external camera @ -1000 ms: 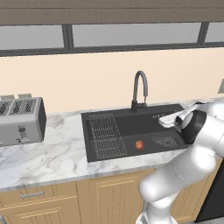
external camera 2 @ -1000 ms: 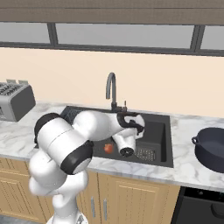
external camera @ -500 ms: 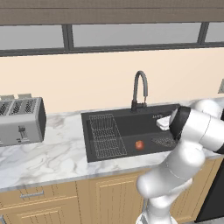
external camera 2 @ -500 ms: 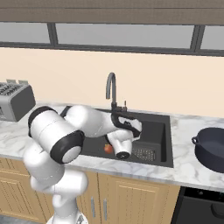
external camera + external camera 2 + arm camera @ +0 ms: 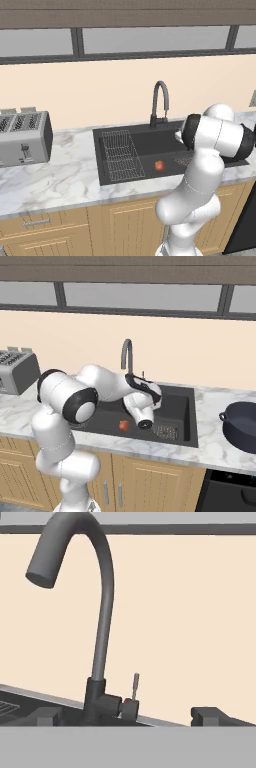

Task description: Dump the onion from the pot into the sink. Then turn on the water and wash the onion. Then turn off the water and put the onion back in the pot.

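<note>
In the hand view my gripper [image 5: 127, 716] is open, its fingertips [image 5: 47, 714] far apart and nothing between them. It faces the base of the dark gooseneck faucet [image 5: 102, 612], whose small lever [image 5: 135, 686] stands upright just above the gap. The onion [image 5: 159, 165], a small orange-red ball, lies on the floor of the dark sink [image 5: 150, 142], near the front wall, and also shows as onion [image 5: 123, 425] below my forearm. The black pot [image 5: 243, 426] stands on the counter right of the sink. No water shows at the spout.
A wire rack [image 5: 122, 155] lies in the sink's left half. A silver toaster [image 5: 22, 137] stands on the marble counter [image 5: 55, 175] at the left. The drain [image 5: 165, 432] is right of the onion. A window runs above the beige back wall.
The arm has turned and its elbow has risen a little, with the hand staying over the sink by the faucet. The onion has not moved. The jaws remain open.
</note>
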